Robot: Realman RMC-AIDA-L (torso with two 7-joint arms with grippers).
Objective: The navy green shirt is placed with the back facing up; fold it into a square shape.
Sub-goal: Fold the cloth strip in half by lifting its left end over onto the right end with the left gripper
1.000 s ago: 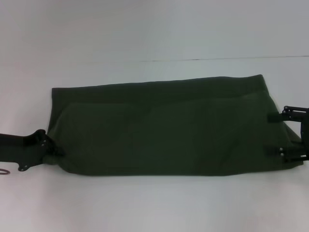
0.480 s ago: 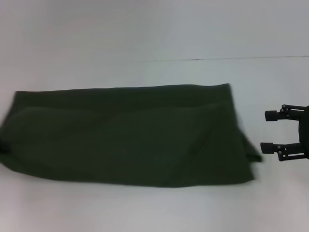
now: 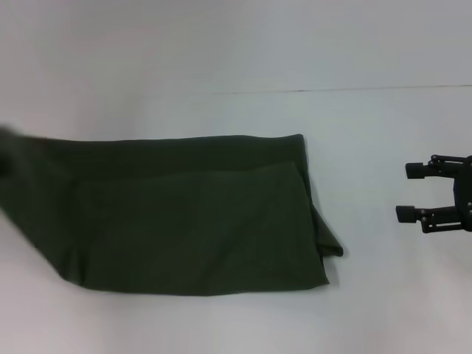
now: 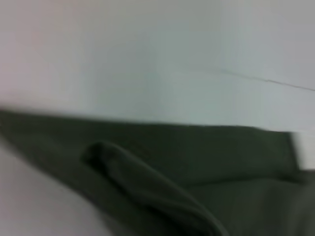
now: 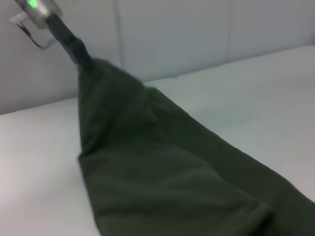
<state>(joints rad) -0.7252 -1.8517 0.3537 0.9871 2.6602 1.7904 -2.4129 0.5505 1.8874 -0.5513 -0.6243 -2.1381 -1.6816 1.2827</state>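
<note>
At the far left, the navy green shirt (image 3: 177,214) is gripped at its lifted end by the left gripper (image 5: 74,46), seen only in the right wrist view, jaws pinched on the cloth. The folded shirt is spread across the white table (image 3: 236,324), left of centre. Well apart at the right edge, the right gripper (image 3: 414,193) is held with its 2 fingers spread, empty.
</note>
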